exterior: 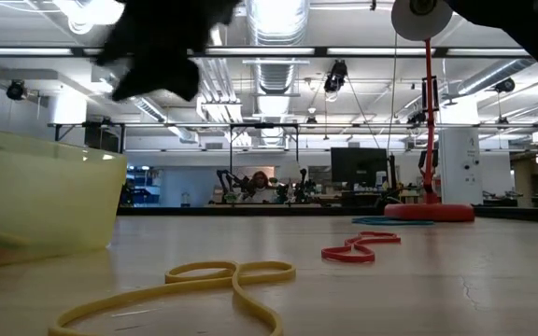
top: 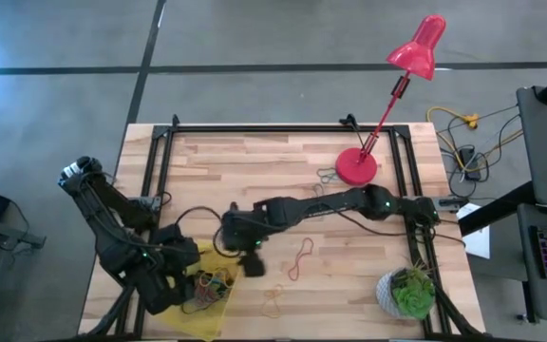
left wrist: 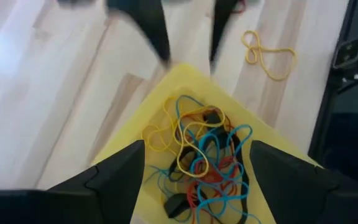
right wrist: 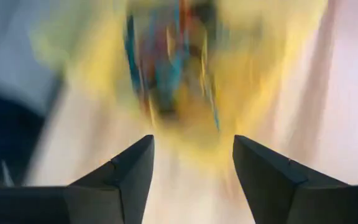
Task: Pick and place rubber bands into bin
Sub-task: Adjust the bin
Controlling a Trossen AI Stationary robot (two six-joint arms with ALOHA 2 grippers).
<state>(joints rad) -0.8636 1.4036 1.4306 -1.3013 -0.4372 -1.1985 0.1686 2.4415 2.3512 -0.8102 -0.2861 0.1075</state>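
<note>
The translucent yellow bin [top: 209, 318] lies at the table's near left, and a tangle of rubber bands [left wrist: 197, 158] in blue, yellow, red and dark colours lies in it. My left gripper [left wrist: 197, 146] hovers open above the bin's left part. My right gripper [top: 246, 258] reaches in from the right and hangs open over the bin's far right corner [left wrist: 180, 70], with nothing between its fingers [left wrist: 156, 31]. Loose rubber bands lie flat on the wood: a red one [top: 300, 258], a yellow one [top: 273, 302] and a few more [top: 327, 176] by the lamp base.
A red desk lamp [top: 357, 167] stands at the far right, a potted green plant [top: 408, 290] at the near right corner. Black frame rails [top: 164, 157] run along the table's left, far and right sides. The loose red and yellow rubber bands lie on the wood between the bin and the plant.
</note>
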